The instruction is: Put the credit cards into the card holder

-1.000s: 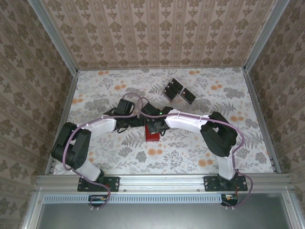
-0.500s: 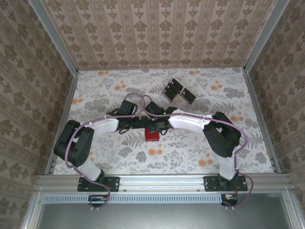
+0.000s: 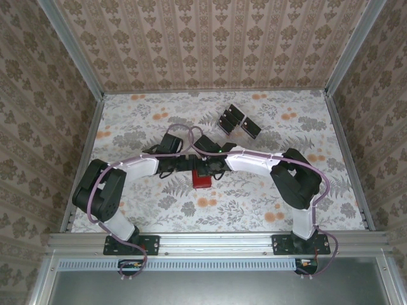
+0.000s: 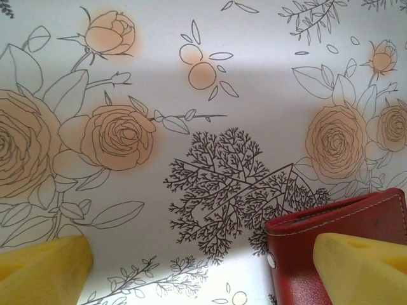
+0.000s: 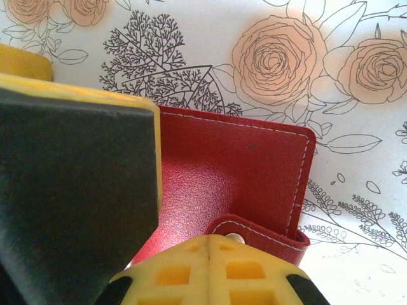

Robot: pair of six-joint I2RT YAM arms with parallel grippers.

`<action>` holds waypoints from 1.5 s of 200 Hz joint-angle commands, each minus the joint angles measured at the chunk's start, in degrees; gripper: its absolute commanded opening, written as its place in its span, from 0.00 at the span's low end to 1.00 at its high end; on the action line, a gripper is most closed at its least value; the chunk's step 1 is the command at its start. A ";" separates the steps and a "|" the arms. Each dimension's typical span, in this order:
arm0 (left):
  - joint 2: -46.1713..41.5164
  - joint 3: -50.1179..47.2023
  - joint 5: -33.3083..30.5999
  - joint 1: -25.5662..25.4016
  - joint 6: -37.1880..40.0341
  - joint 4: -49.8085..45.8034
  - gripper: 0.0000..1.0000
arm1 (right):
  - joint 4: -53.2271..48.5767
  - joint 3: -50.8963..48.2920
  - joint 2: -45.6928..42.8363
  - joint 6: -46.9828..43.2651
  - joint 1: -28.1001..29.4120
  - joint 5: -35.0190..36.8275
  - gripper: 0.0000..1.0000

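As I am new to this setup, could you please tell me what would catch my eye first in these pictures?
The red wallet stands out at the middle of the flowered table, with the left arm and right arm bent in over it. The left gripper is wide open by the wallet's corner, and the right gripper is shut at its snap tab. A cluster of black cards sits farther back.

Our tally
We count one red card holder [image 3: 202,182]; the black credit cards [image 3: 250,128] near the far edge of the tabletop [image 3: 241,210] are too small to number.
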 commanded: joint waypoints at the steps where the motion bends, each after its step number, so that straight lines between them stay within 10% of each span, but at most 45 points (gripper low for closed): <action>1: 2.23 -0.36 -0.14 -0.35 -0.60 1.00 1.00 | 1.50 -0.84 1.25 1.00 -0.35 -1.93 0.00; 300: 3.14 -1.50 0.08 -0.63 -0.94 2.44 1.00 | 6.36 -14.42 5.61 8.88 -5.19 -6.01 0.00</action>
